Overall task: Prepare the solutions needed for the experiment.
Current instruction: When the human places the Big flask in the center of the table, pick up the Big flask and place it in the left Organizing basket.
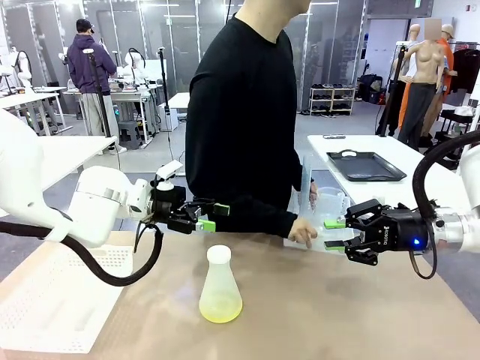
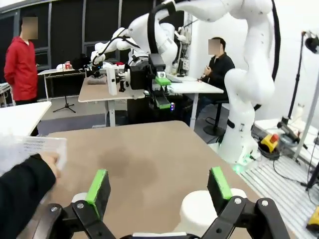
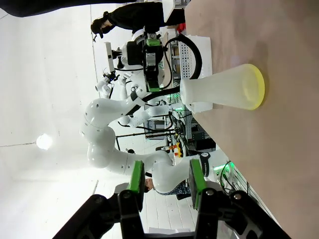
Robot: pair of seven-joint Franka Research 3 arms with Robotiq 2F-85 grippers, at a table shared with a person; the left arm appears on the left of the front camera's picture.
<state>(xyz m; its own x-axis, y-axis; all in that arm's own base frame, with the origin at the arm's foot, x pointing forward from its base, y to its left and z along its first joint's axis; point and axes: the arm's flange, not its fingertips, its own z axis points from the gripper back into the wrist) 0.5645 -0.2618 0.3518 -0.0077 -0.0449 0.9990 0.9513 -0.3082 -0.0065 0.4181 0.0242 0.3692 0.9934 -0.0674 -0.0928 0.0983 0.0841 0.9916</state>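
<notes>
The solutions show as a shallow pale yellow-green layer (image 1: 220, 309) in a frosted conical flask (image 1: 220, 286) that stands upright in the middle of the brown table. In the right wrist view the flask (image 3: 219, 89) appears sideways, its lime bottom (image 3: 255, 87) to the right. My left gripper (image 1: 211, 217) hovers open just above and behind the flask's mouth, nothing between its green pads. Low in the left wrist view the flask's white top (image 2: 198, 213) sits by one finger. My right gripper (image 1: 335, 233) hangs at the right with its jaws partly apart and empty, close to the person's hand (image 1: 303, 233).
A person in black stands at the far edge, a hand resting on clear labware (image 1: 327, 207) just left of my right gripper. A white perforated basket (image 1: 60, 300) lies at the front left. A black tray (image 1: 364, 166) sits on a table behind.
</notes>
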